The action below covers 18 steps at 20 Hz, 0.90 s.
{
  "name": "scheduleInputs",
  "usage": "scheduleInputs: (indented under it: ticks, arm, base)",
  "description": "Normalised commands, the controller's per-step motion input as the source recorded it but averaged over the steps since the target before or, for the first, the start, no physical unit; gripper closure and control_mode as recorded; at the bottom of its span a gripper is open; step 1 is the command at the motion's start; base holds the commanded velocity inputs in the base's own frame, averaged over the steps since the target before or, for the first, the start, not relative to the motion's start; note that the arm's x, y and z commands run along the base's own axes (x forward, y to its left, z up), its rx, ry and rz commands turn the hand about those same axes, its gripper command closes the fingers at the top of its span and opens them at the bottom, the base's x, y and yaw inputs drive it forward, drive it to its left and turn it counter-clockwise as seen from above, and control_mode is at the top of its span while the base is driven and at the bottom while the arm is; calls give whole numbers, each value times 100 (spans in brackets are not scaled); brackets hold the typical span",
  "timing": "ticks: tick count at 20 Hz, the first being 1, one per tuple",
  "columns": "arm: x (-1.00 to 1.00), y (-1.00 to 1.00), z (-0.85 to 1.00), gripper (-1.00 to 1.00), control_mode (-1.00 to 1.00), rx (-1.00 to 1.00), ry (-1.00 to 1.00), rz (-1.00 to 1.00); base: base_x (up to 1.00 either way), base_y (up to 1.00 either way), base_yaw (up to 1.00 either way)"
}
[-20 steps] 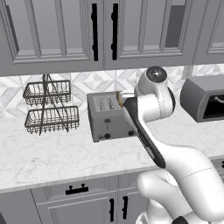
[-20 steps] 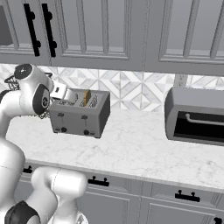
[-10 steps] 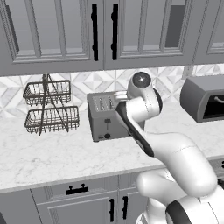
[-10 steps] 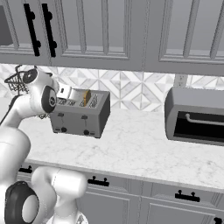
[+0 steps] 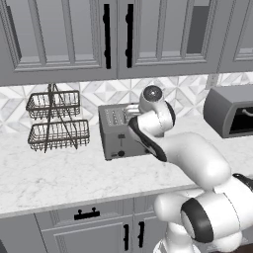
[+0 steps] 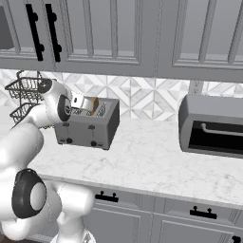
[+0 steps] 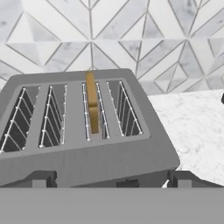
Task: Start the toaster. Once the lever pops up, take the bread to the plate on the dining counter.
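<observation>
counter (image 5: 59, 178): white marble run under grey wall cabinets, against a patterned tile backsplash; it carries everything here.
dark box appliance (image 6: 213, 126): sits at the right end of the counter, well apart from the work; no likely part in any mishap.
toaster (image 5: 118, 133): four-slot grey box standing near the back edge of the counter, mid-run, just beside the wire basket rack (image 5: 54, 121). Its levers and knobs face the front edge. Risk: a push that lands on the body and not on a lever could slide or tip it toward the backsplash.
arm: bends over the toaster from the front, wrist level with the toaster top. Risk: its forearm lies close to the toaster's front face and could brush a knob or lever on the way down.
bread (image 7: 92, 107): thin tan slice standing on edge in the third slot from the left in the hand view, its top edge above the slot rim. Risk: a grasp before the toaster has been run would skip the first step; an off-centre pinch could scrape the slot wires or drop the slice.
fingers (image 7: 111, 179): spread wide, holding nothing, poised low at the near top edge of the toaster. Risk: they look aimed at the slots, while the levers sit lower on the front, so the approach seems to need correcting.
</observation>
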Motion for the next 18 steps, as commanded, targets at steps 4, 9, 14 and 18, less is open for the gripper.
scheduleInputs:
  ticks: [4, 9, 14, 18]
  arm:
    - [39, 0, -24, -100, -100, 0, 0, 0]
    - [39, 0, -22, -100, -100, 0, 0, 0]
    - [34, 0, -11, -100, -100, 0, 0, 0]
    - [34, 0, -13, -100, -100, 0, 0, 0]
  base:
    - [0, 0, 0]
    - [0, 0, 0]
    - [0, 0, 0]
    - [0, 0, 0]
